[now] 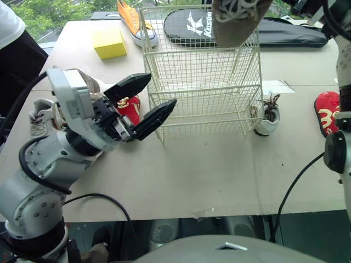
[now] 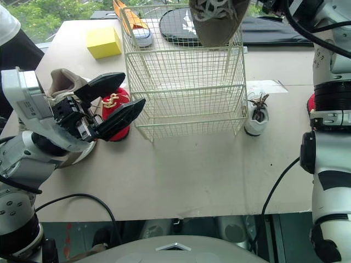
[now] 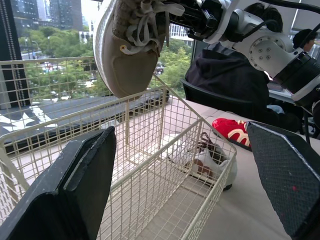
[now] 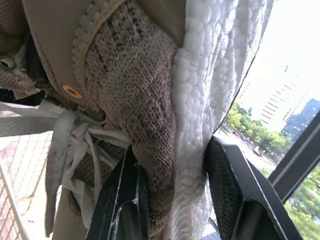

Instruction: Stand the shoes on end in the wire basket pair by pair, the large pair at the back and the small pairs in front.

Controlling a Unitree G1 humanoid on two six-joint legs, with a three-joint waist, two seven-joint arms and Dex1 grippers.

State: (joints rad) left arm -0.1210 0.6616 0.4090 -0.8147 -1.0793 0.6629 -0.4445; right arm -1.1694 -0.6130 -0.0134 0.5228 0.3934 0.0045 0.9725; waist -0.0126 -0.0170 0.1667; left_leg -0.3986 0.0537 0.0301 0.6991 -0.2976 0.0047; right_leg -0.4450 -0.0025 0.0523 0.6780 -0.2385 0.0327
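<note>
We grip the big shoe (image 1: 238,22) in right pincer (image 4: 174,150) over basket (image 1: 208,118) | left pincer (image 1: 161,89) spread | next: lower it at back

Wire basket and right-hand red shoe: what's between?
A small white shoe with dark laces, close by the wire basket; bare table from it to the red shoe. Left eye view.

My fingers (image 1: 131,85) are black. The tan knit shoe (image 1: 236,19) has a white sole and laces. The wire basket (image 1: 203,82) is cream, the block (image 1: 108,43) yellow, the bag (image 1: 296,34) black, one sneaker (image 1: 131,19) orange with a white toe.
</note>
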